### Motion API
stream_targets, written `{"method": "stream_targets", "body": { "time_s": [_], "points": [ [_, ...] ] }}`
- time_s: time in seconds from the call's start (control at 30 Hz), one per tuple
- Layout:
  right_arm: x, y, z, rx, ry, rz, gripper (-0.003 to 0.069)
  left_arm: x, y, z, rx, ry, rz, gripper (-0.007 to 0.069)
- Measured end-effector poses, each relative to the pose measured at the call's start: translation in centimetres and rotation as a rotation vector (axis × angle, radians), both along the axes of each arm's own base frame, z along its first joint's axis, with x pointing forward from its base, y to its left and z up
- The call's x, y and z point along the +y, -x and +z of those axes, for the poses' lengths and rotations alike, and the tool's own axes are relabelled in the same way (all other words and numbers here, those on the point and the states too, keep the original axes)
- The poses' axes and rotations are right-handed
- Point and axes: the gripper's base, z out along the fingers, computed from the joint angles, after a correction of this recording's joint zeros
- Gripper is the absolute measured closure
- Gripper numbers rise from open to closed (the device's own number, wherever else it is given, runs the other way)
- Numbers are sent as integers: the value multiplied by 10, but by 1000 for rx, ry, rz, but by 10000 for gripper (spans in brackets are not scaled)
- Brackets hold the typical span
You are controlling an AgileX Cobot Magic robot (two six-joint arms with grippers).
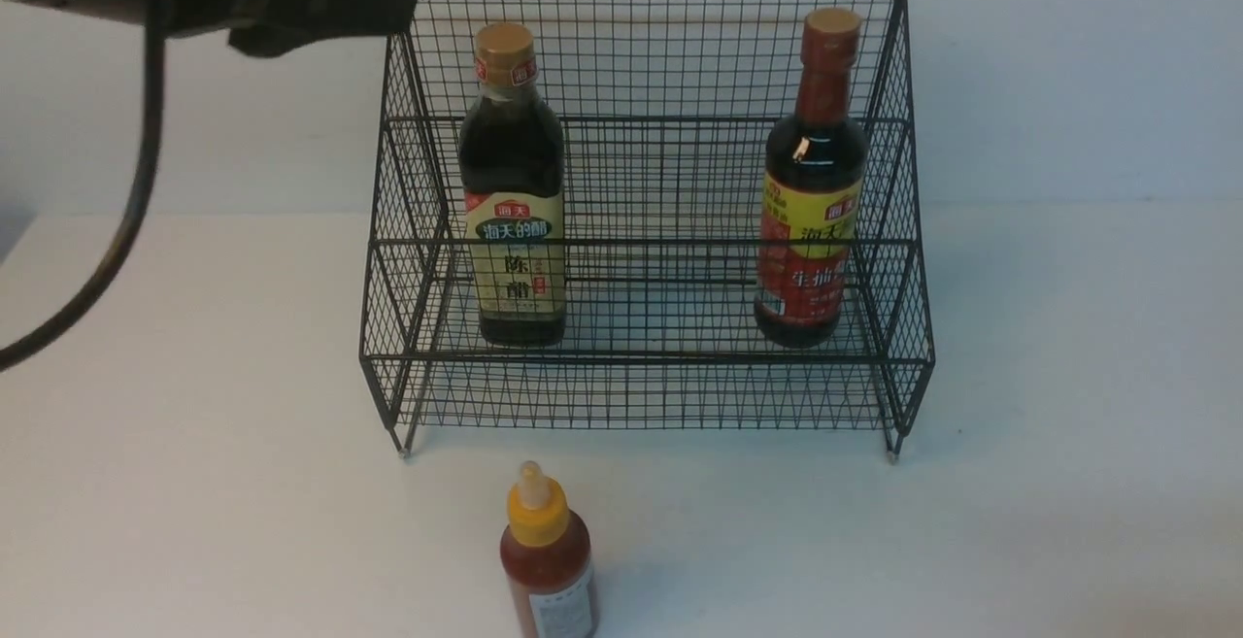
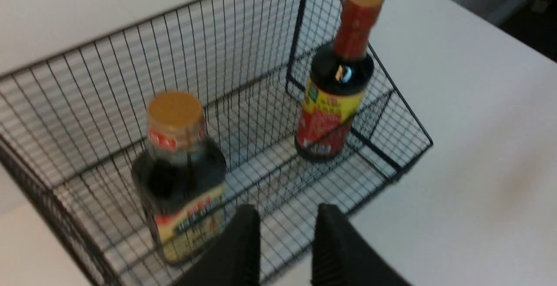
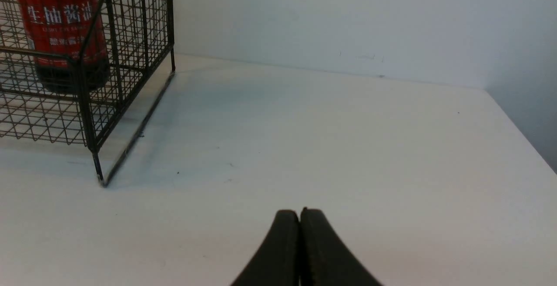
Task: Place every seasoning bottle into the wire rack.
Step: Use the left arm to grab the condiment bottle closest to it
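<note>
The black wire rack [image 1: 641,356] stands at the middle back of the white table. On its lower tier, a dark bottle with a gold cap and cream-green label [image 1: 513,230] stands upright at the left. A dark bottle with a red neck and yellow-red label [image 1: 811,220] stands upright at the right. A small red sauce bottle with a yellow nozzle cap [image 1: 549,560] stands on the table in front of the rack. My left gripper [image 2: 287,210] hovers high by the rack's upper left corner, jaws apart and empty. My right gripper [image 3: 299,211] is shut and empty, low over the table right of the rack [image 3: 87,103].
A white wall runs close behind the rack. The left arm's black cable [image 1: 136,191] hangs down at the far left. The table's right edge [image 3: 522,133] shows in the right wrist view.
</note>
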Motion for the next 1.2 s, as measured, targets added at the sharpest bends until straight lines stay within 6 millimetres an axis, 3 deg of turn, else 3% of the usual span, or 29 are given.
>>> {"method": "stream_targets", "body": {
  "time_s": [0.07, 0.27, 0.33, 0.47, 0.57, 0.7, 0.97, 1.2],
  "points": [
    [0, 0, 0, 0, 0, 0, 673, 4, 21, 4, 56, -41, 8, 601],
    [0, 0, 0, 0, 0, 0, 673, 12, 62, 0, 124, -85, 61, 629],
    [0, 0, 0, 0, 0, 0, 673, 13, 74, -10, 149, -83, 68, 629],
    [0, 0, 0, 0, -2, 0, 673, 13, 109, -63, 294, -16, 102, 627],
    [0, 0, 0, 0, -3, -1, 673, 11, 115, -90, 371, 25, 111, 613],
    [0, 0, 0, 0, -4, -1, 673, 9, 113, -110, 459, 54, 129, 574],
    [0, 0, 0, 0, -4, -1, 673, 3, 104, -107, 491, 157, 128, 510],
    [0, 0, 0, 0, -7, -1, 673, 2, 93, -114, 532, 161, 135, 363]
  ]
}}
